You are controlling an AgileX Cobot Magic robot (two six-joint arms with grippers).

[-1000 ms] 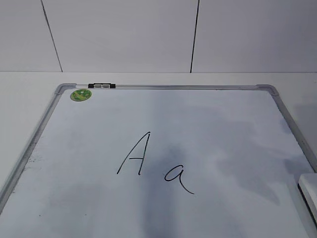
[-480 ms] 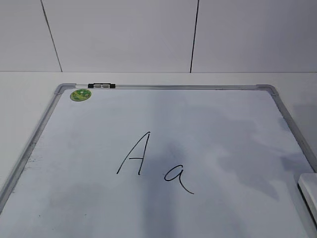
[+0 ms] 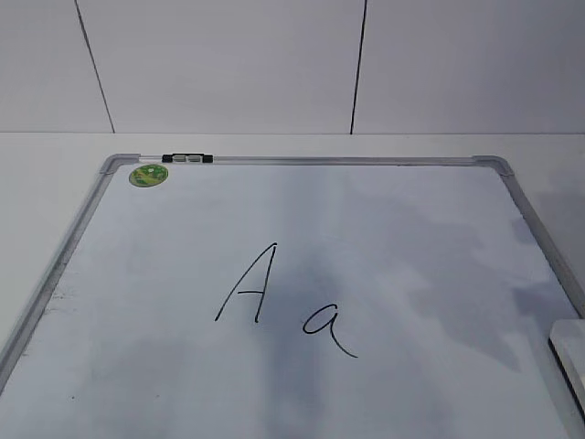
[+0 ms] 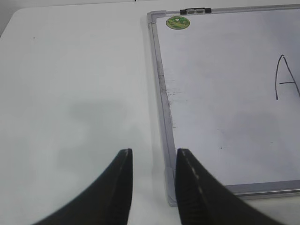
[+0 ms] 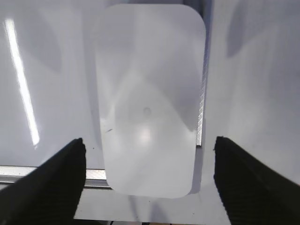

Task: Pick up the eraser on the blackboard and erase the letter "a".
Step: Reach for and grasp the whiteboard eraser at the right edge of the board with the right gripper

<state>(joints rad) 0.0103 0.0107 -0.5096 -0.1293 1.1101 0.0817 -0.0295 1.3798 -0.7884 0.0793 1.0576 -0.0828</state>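
Note:
The blackboard lies flat on the table. The letter "a" is written in thin black marker near its middle, right of a taller capital "A". The eraser shows only as a white block at the board's right edge. In the right wrist view the eraser lies over the board's frame. My right gripper is wide open above it, one finger on each side, not touching. My left gripper is open and empty over the table by the board's corner.
A round green magnet sits at the board's far left corner, beside a black and grey clip on the frame. The white table extends to the left of the board. A tiled wall stands behind.
The soft shadows on the board have shifted slightly. The eraser, the letters and the magnet have not moved.

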